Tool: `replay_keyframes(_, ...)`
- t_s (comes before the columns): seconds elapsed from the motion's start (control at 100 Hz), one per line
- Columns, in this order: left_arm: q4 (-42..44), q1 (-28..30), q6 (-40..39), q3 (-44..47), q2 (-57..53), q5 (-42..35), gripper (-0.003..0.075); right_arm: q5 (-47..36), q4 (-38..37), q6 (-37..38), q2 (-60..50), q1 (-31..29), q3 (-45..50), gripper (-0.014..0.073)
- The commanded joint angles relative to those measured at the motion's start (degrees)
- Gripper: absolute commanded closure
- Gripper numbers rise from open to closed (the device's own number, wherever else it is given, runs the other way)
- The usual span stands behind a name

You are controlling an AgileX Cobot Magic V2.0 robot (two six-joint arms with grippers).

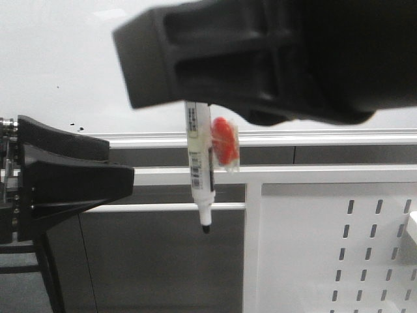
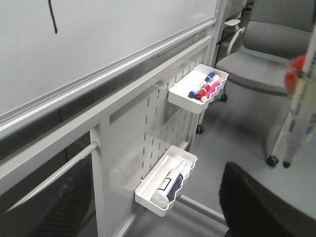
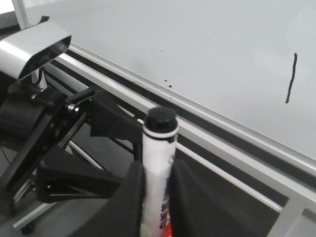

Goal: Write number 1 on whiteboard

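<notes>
1. The jaws of the right gripper are closed around a white marker, which hangs tip down in the middle of the front view, black tip uncapped, well below the whiteboard.
2. The left gripper sits at the left edge of the front view as a dark wedge; its jaws are partly open.
3. The right arm's black body fills the upper right of the front view and blocks most of the board there, so the stroke cannot be seen from that camera.
4. The number 1 shows at the right of the right wrist view as a thin, slightly slanted black line on the board; it also appears at the top left of the left wrist view.
5. Something red in clear wrapping clings to the marker's side.
6. Tiny black specks dot the board just above its silver rail.
7. Under the rail stands a white perforated panel.
8. In the left wrist view two white trays hang on that panel: the upper tray holds coloured markers, the lower tray a spray bottle.
9. A grey office chair stands at the upper right of that view.
</notes>
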Motion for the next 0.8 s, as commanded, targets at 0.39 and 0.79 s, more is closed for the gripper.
replay_keyframes(0.39, 5.2, -1.6, 0.0, -1.7, -1.8, -11.1, 0.0227, 5.5, -19.2, 16.2, 1.4, -11.7, -1.6, 0.0664)
replay_keyframes(0.79, 9.2, -1.6, -0.9, -2.8, -1.8, -11.2, 0.0227, 3.1, -30.0, 25.1, 5.5, -11.7, -1.8, 0.0664)
